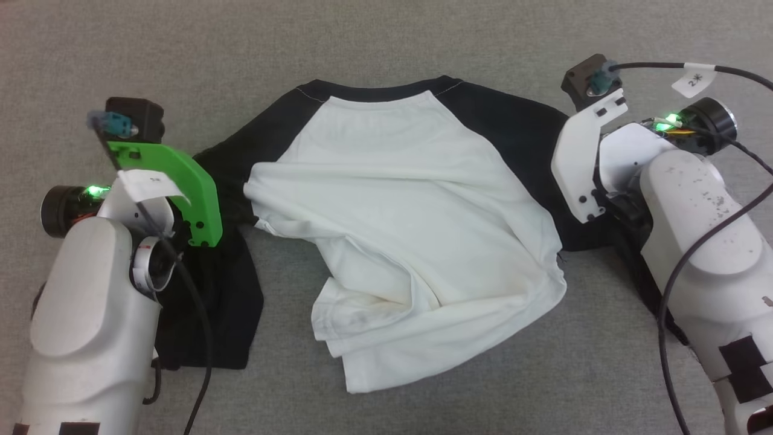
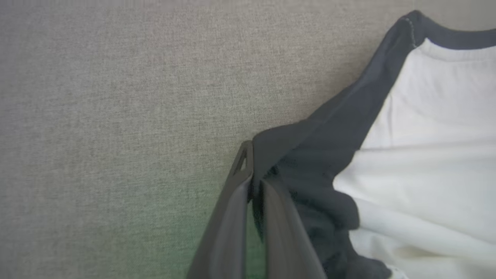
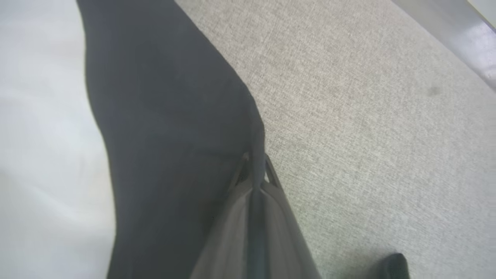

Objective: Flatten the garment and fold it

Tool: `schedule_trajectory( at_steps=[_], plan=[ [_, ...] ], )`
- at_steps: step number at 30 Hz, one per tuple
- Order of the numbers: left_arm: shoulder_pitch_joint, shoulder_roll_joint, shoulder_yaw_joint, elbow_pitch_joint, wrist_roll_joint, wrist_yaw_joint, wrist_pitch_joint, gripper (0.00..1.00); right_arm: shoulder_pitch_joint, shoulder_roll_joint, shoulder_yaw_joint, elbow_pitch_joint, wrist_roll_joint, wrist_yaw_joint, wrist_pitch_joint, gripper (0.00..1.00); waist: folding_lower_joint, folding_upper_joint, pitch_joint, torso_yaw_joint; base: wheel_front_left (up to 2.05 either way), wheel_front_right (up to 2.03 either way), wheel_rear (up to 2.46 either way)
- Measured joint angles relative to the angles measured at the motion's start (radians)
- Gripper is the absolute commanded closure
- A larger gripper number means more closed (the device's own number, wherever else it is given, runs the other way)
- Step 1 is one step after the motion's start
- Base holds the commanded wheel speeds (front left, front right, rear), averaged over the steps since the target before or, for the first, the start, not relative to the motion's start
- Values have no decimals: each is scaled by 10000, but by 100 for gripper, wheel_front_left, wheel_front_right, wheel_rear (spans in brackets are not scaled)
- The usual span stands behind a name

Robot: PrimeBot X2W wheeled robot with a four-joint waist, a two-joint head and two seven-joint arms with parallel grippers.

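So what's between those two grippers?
The shirt, in the head view; the left gripper and right gripper each pinch its black fabric.

Examined the garment [image 1: 416,199]: white body, black sleeves and shoulders, black neck trim [image 1: 374,92]. Found lying spread on the grey surface [image 1: 423,36], neckline at the far side, hem [image 1: 423,356] toward the near side. Not flat: noted long diagonal creases across the white panel, lower left corner bunched and turned over on itself, hem edge crooked. Noted faint discolouration near that bunched corner. Found the left-side sleeve [image 1: 232,314] lying as a black panel toward the near side, the right-side sleeve [image 1: 519,139] drawn out sideways. Observed black sleeve cloth pinched between the closed fingers of the left gripper [image 2: 252,170] and of the right gripper [image 3: 255,170].
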State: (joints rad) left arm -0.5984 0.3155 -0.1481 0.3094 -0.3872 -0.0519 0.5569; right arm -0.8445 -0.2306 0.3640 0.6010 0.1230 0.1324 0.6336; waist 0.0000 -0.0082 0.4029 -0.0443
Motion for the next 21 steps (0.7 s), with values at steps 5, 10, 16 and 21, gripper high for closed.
schedule_trajectory(
  at_steps=[5, 10, 16, 21],
  plan=[
    [-291, -35, 391, -184, -984, -370, -366, 100, -216, -387, 42, -320, 240, 0, -96, 100, 0, 0, -210, -87, 0, 0, 0],
    [-1151, 134, 690, -648, -1358, -485, -531, 100, -1081, -863, -155, -1095, 282, 2, -282, 100, 0, 0, -352, -226, 0, 0, 0],
    [-2722, 263, 1011, -1078, -1419, -345, -754, 100, -2355, -1206, -249, -1885, 75, 2, -171, 100, 0, 0, -93, -333, 0, 0, 0],
    [-4335, 334, 1129, -1120, -1177, 31, -1149, 100, -3683, -1279, -445, -2291, -109, 2, -117, 100, 0, 0, 333, -401, 0, 0, 0]
  ],
)
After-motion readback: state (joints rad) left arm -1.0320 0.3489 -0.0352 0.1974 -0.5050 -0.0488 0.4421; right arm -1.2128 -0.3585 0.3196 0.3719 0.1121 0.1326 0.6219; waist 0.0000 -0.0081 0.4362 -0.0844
